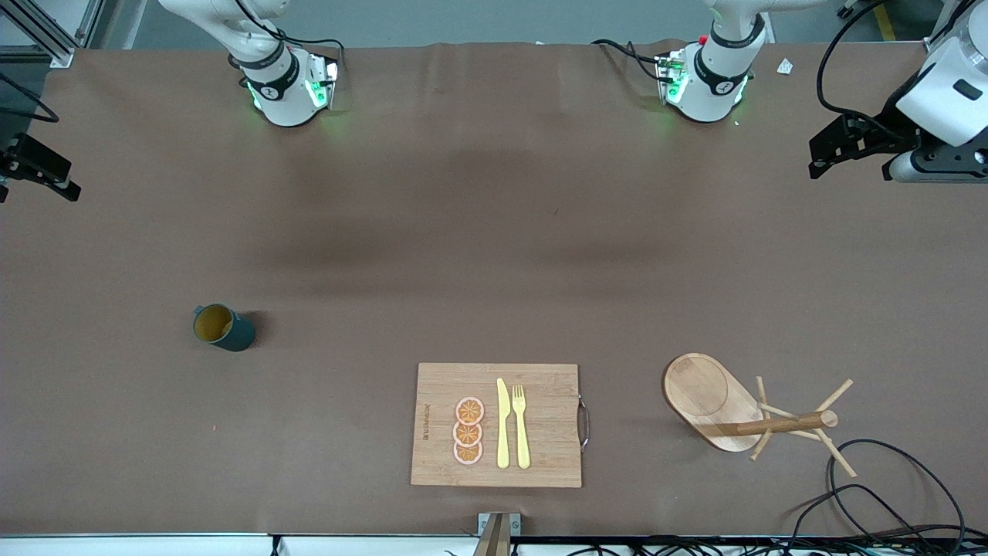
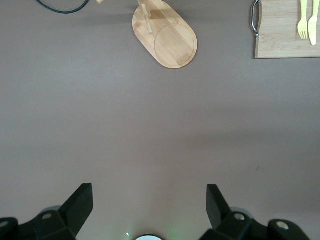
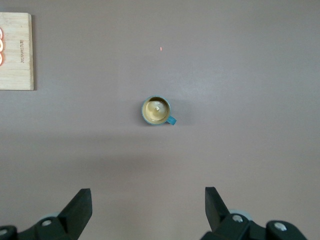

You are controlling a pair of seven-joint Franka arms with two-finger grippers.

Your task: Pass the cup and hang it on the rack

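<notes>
The cup (image 1: 223, 327) stands upright on the brown tabletop (image 1: 494, 232) toward the right arm's end, well apart from the cutting board (image 1: 496, 425) and a little farther from the front camera than the board. Its tan inside faces up and its small handle sticks out at the side. In the right wrist view the cup (image 3: 156, 110) sits far below the right gripper (image 3: 148, 210), whose two fingers (image 3: 80, 205) stand spread wide with nothing between them; the gripper hangs high over bare tabletop, not touching the cup.

The cutting board lies near the front edge of the tabletop, carrying three orange slices (image 1: 468, 431), a yellow knife (image 1: 502, 423) and a yellow fork (image 1: 521, 425) side by side.

The rack (image 1: 714, 401) stands beside the board's handle end, toward the left arm's end of the tabletop, its oval base flat and its pegs fanning from the post. The left gripper (image 2: 150, 207) waits high above, released and empty, with the rack (image 2: 167, 35) well apart from it.
</notes>
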